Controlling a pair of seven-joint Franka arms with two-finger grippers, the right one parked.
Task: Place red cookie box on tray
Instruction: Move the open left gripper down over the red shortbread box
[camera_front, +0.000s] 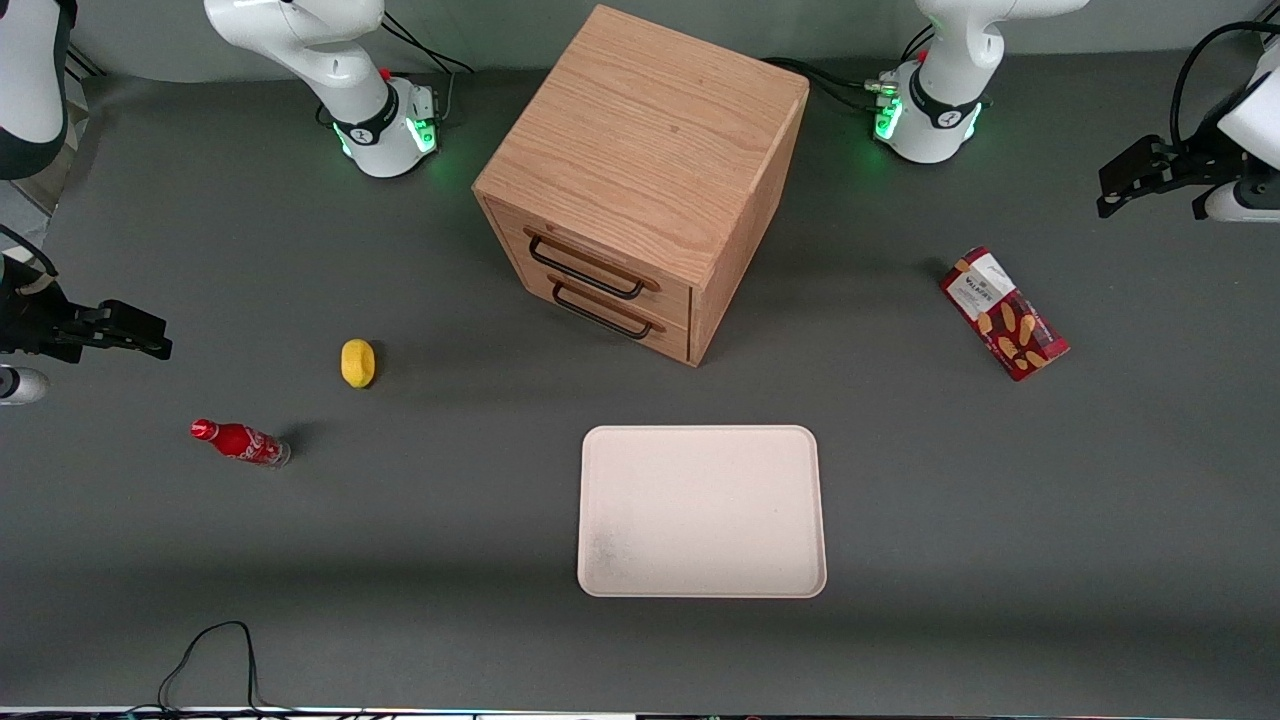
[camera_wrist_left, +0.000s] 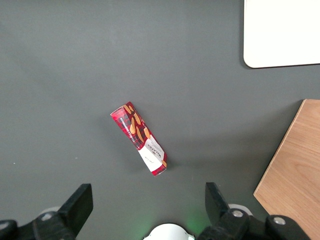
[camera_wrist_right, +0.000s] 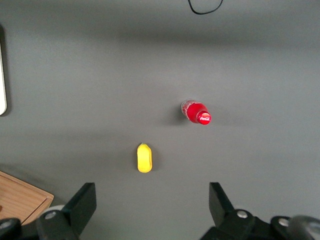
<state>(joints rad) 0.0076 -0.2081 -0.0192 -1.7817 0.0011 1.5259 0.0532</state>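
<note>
Grey table (camera_front: 450, 560): red cookie box (camera_front: 1003, 313), wooden cabinet (camera_front: 640, 180), tray (camera_front: 700, 510), raised gripper (camera_front: 1125, 190).

The box (camera_front: 1003, 313) carries a white label panel at one end with dark lettering that looks like "WALKERS", though the smaller print under it cannot be read. The red bottle (camera_front: 241, 442) bears white script, seemingly Coca-Cola's. The gripper (camera_front: 1150, 178) shows no lettering.
</note>
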